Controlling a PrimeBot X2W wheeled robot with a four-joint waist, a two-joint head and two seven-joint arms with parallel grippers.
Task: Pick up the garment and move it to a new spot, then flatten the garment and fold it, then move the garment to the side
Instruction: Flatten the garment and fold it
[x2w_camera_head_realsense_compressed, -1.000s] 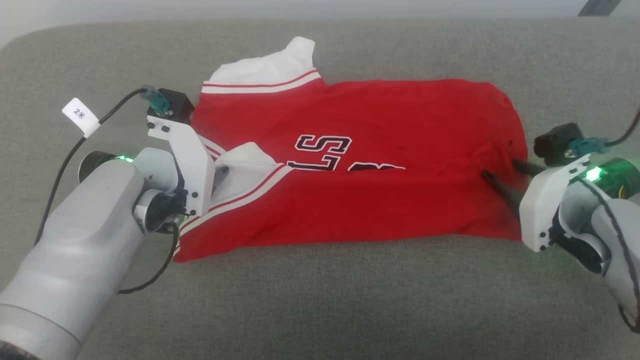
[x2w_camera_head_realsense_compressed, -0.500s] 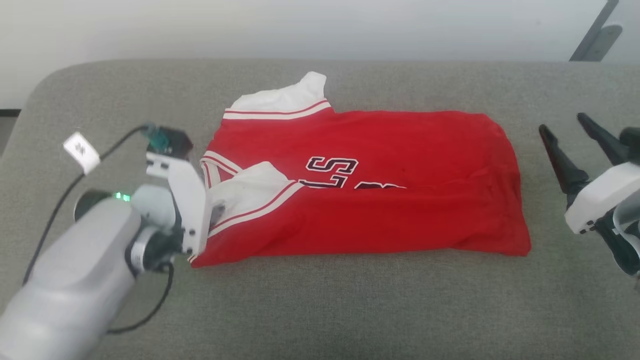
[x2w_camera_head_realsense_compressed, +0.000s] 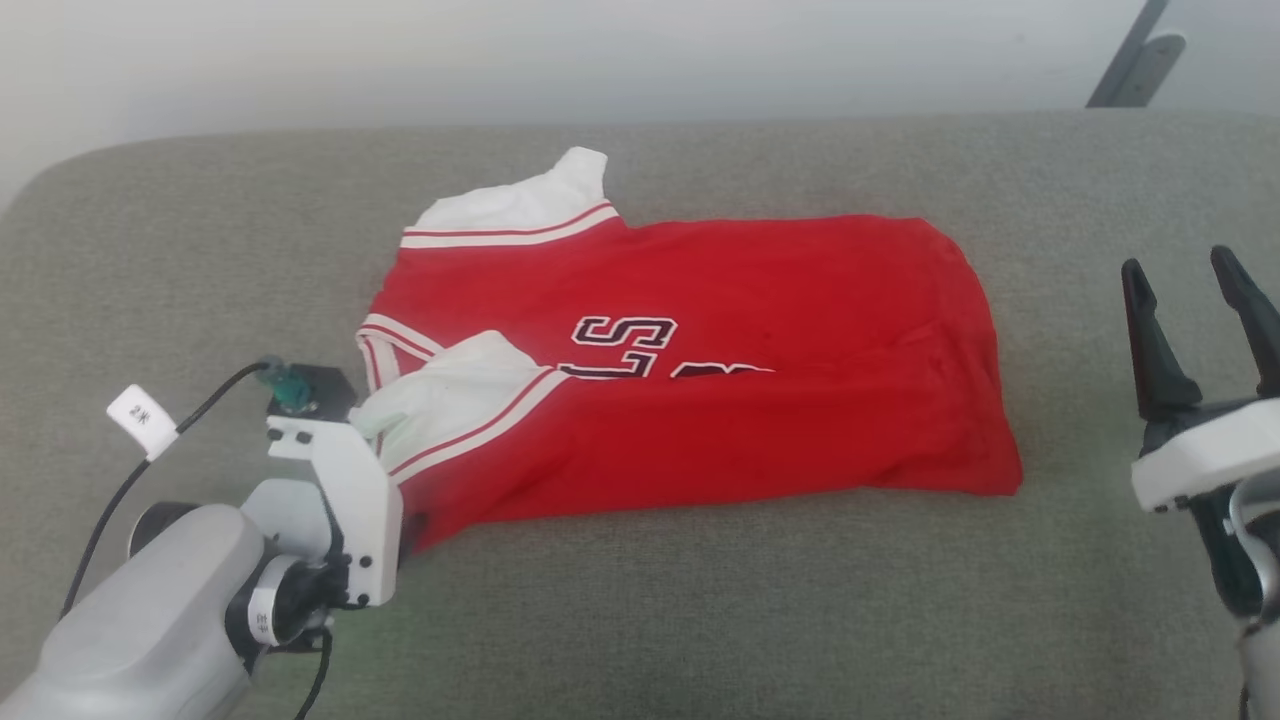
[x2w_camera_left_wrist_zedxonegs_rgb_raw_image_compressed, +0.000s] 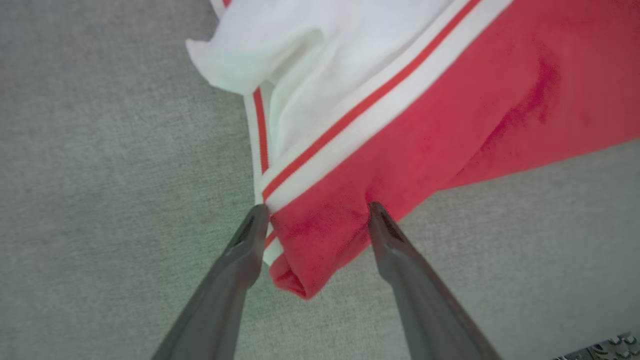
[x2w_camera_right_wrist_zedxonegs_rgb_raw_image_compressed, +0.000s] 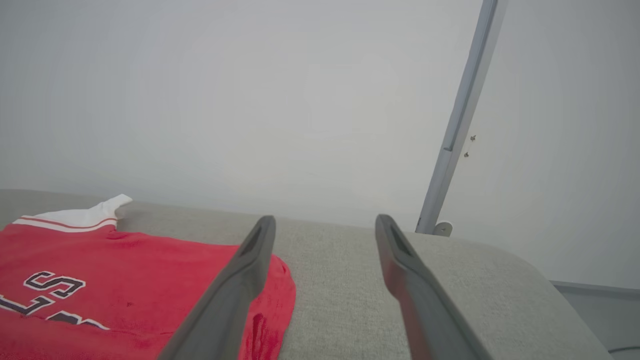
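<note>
right claw (x2w_camera_head_realsense_compressed: 1178, 265) has withdrawn, leaving garment (x2w_camera_head_realsense_compressed: 700, 430) corner between left claw (x2w_camera_left_wrist_zedxonegs_rgb_raw_image_compressed: 317, 209).

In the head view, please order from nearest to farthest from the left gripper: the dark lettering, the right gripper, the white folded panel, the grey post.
1. White folded panel, beside the left gripper, at the jersey's left end.
2. Dark lettering, mid-jersey.
3. Right gripper, past the jersey's right edge.
4. Grey post, far back on the right.

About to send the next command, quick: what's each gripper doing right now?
Left gripper: open around a corner of the garment, not clamped.
Right gripper: open, empty, apart from the garment.
</note>
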